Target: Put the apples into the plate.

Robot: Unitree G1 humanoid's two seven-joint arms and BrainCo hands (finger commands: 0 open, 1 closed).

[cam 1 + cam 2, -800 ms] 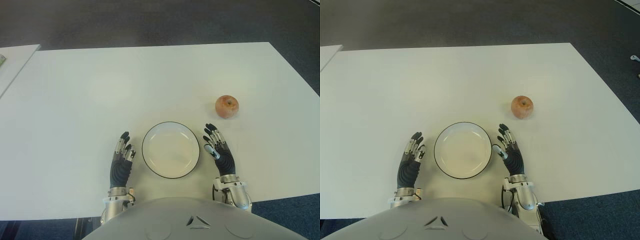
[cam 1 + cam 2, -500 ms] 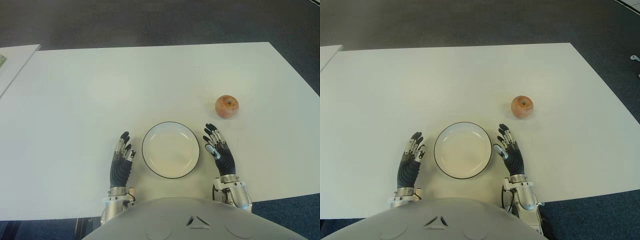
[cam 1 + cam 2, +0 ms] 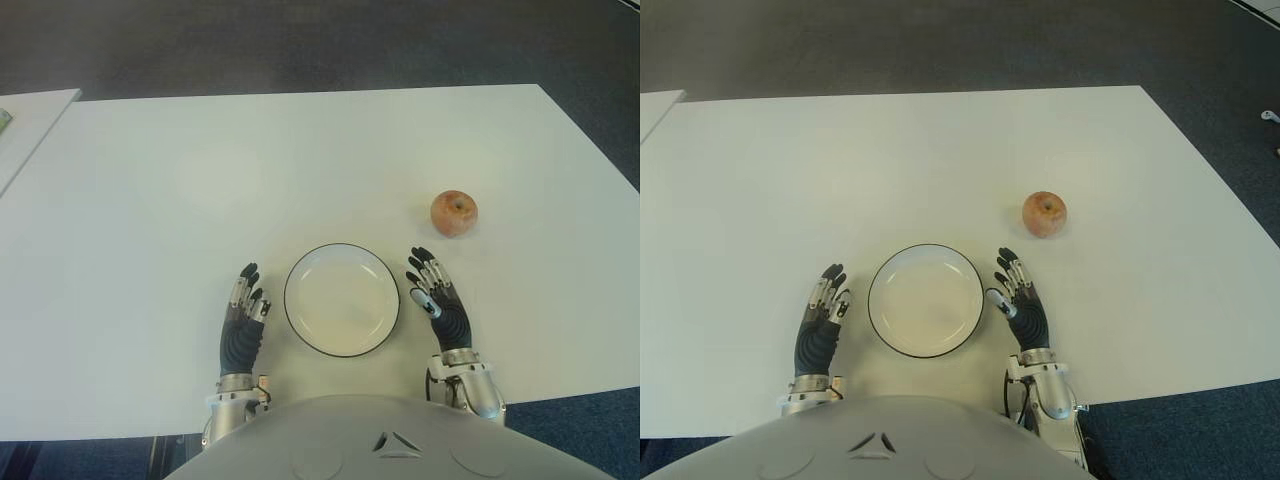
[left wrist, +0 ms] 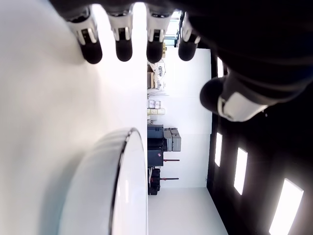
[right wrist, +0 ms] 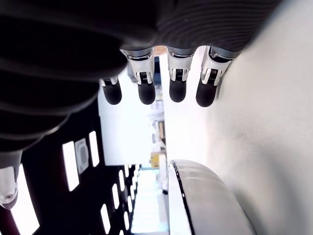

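Room: dark carpet is showing around a wide white table (image 3: pixel 300 150), and the corner of a second pale table (image 3: pixel 25 125) is peeking in at the robot's far left.
Plate: a white plate (image 3: pixel 342 299) with a thin dark rim is sitting near the table's front edge, straight ahead of the robot — nothing is lying in it.
Apple: one reddish-yellow apple (image 3: pixel 454 213) is standing on the bare tabletop, well apart from the plate, farther out and toward the robot's right; its stem dimple is facing up.
Left hand: the left hand (image 3: pixel 243 325) is showing just beside the plate on its left, palm facing the plate, fingers stretched forward and relaxed, gripping nothing. From its wrist, the fingertips (image 4: pixel 123 49) are pointing out over the white surface with the plate's rim curving alongside.
Right hand: the right hand (image 3: pixel 437 300) is showing just beside the plate on its right, between the plate and the apple but closer to the plate — fingers extended and loose, holding nothing.
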